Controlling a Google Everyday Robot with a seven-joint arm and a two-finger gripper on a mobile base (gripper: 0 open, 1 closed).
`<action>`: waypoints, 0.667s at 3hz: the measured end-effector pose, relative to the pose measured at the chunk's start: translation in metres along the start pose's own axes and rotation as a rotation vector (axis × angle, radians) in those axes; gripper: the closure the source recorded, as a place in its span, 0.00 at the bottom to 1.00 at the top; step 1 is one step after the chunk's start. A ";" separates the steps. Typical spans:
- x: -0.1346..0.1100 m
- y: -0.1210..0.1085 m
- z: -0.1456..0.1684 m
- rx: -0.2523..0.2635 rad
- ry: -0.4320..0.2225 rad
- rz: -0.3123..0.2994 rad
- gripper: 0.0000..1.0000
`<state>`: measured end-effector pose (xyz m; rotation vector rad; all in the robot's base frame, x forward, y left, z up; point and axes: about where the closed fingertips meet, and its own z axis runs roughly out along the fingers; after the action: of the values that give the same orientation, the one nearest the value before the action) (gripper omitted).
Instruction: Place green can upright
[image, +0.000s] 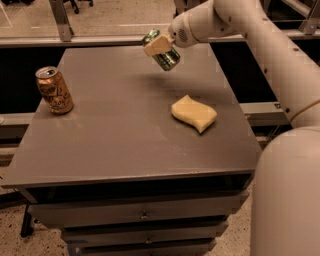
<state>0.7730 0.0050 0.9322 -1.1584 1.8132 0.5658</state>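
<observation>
While midair, gripper (160, 48) (1 grn can (169, 59))

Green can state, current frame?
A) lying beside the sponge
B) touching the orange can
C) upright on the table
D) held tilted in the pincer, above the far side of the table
D: the pincer grips the green can at a slant above the table, apart from the sponge and the orange can.

Dark grey table (125, 150) over drawers (100, 212) on speckled floor (10, 242), metal rail (75, 41) behind.
</observation>
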 end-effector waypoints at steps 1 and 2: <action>0.002 -0.005 -0.024 -0.030 -0.156 0.016 1.00; 0.018 -0.009 -0.047 -0.051 -0.238 0.017 1.00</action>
<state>0.7575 -0.0424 0.9409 -1.0620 1.6144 0.7320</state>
